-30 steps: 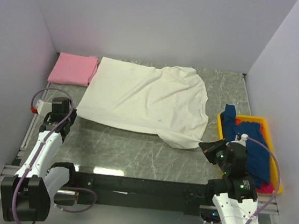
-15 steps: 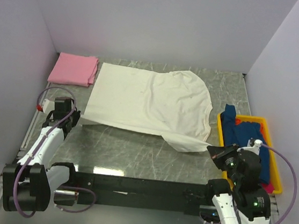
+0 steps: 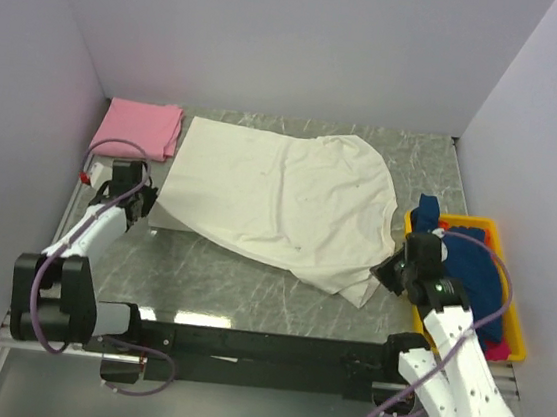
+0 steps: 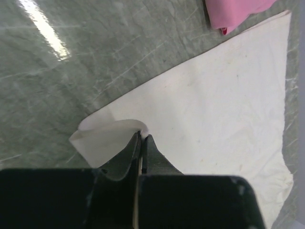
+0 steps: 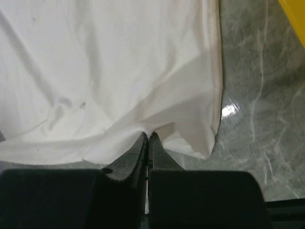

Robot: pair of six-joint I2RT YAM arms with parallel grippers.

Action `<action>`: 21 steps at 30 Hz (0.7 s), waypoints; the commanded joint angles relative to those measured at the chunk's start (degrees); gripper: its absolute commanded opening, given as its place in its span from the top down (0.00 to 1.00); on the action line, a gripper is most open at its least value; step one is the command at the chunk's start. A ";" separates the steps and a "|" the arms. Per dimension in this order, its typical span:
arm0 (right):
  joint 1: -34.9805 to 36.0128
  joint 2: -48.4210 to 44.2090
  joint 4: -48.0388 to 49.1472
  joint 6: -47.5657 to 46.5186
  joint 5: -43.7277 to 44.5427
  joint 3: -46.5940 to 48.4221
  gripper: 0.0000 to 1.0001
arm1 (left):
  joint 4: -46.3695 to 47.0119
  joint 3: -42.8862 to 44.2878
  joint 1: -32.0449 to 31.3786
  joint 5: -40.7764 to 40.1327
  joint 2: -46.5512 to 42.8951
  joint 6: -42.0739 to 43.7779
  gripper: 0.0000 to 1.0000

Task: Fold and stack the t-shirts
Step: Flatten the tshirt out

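Note:
The cream-white t-shirt (image 3: 280,199) lies spread on the grey table, also in the left wrist view (image 4: 224,109) and the right wrist view (image 5: 105,62). My left gripper (image 3: 144,203) is shut on its near left corner (image 4: 142,133), which curls up. My right gripper (image 3: 384,273) is shut on its near right edge (image 5: 148,133), bunching the cloth. A folded pink t-shirt (image 3: 139,128) lies at the back left, its edge in the left wrist view (image 4: 238,9). Dark blue t-shirts (image 3: 463,265) and a bit of magenta (image 3: 489,348) fill the bin.
The yellow plastic bin (image 3: 511,285) stands at the right edge of the table, right beside my right arm. White walls close in the left, back and right sides. The marbled grey table (image 3: 220,277) shows in front of the shirt.
My left gripper moved slightly away from me, carrying the shirt's near left corner back over the table. The shirt went from stretched to slack, and its right side now bunches near my right gripper.

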 commanded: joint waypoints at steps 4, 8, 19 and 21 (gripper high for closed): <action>-0.21 13.99 12.13 -3.13 5.98 9.60 1.00 | 2.97 7.42 -2.52 -1.73 6.60 -2.35 0.99; -0.21 21.64 14.15 -3.57 7.29 15.92 1.00 | 2.63 9.97 -2.52 -2.87 9.32 -2.80 0.99; -0.30 36.59 16.35 -4.71 8.00 26.21 1.00 | 1.48 16.56 -2.52 -4.10 14.60 -2.88 0.99; -0.30 38.35 16.26 -4.71 8.18 27.79 1.00 | 1.57 16.83 -2.43 -4.10 15.39 -2.88 0.99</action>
